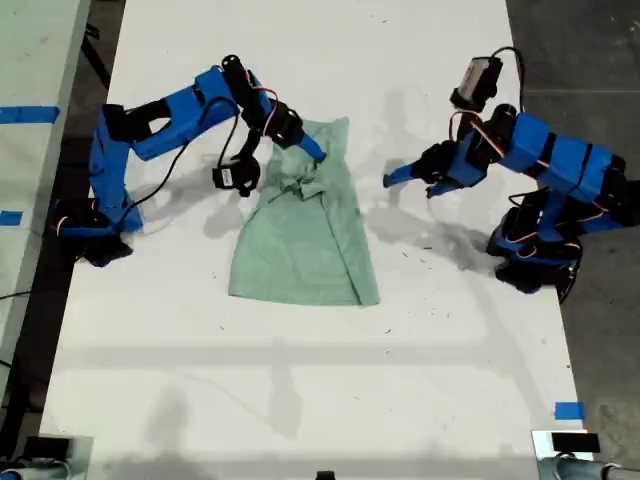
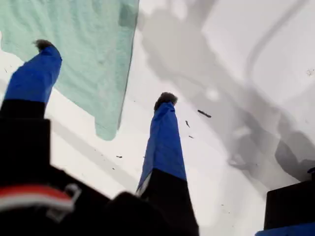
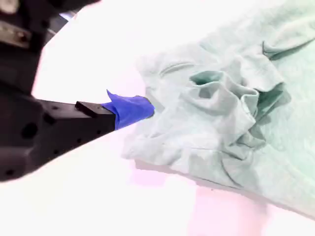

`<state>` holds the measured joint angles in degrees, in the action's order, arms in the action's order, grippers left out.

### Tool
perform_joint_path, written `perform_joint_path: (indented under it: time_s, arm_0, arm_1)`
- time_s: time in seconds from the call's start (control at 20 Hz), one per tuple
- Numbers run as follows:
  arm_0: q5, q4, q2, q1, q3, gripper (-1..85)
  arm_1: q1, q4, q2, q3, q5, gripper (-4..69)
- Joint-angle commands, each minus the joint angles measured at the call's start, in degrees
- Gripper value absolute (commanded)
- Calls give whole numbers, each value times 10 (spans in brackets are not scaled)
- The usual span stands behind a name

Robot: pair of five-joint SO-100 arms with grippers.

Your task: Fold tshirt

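A white bench (image 1: pixel 300 380) fills the exterior view, and on it the tshirt (image 1: pixel 305 235) lies mid-bench, bunched near its top: soft, light cloth that likely slides, best pinched at a flat hem corner. My first end effector (image 2: pixel 106 73) hangs apart and empty. My second end effector (image 3: pixel 130 110) shows one finger; cannot tell its state.

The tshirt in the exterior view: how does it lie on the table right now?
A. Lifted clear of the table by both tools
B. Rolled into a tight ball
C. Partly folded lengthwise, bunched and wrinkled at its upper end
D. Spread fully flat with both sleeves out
C: the tshirt lies as a narrowed strip on the white table, smooth at its lower end and crumpled at its upper end near one arm's tool.
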<state>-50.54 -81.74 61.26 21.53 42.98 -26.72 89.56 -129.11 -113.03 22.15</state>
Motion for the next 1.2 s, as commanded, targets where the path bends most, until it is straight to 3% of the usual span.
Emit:
perform_joint_path:
  time_s: [0.0, 0.2, 0.5, 0.65, 0.85, 1.15]
  arm_0:
    - [10, -82, 140, 5, 17, 306]
    - [77, -159, 214, -62, 114, 300]
    - [272, 40, 404, -210, 558, 302]
    - [346, 51, 441, -281, 609, 297]
    - [381, 46, 433, -322, 605, 292]
    - [376, 26, 410, -330, 560, 288]
  arm_1:
    - [19, -15, -22, 4, -11, 345]
    - [63, -25, -18, 2, -19, 345]
    - [169, -54, 52, 21, -54, 340]
    - [228, -80, 105, 29, -74, 339]
    - [287, -123, 229, 74, -96, 343]
    - [301, -231, 377, 83, -111, 338]
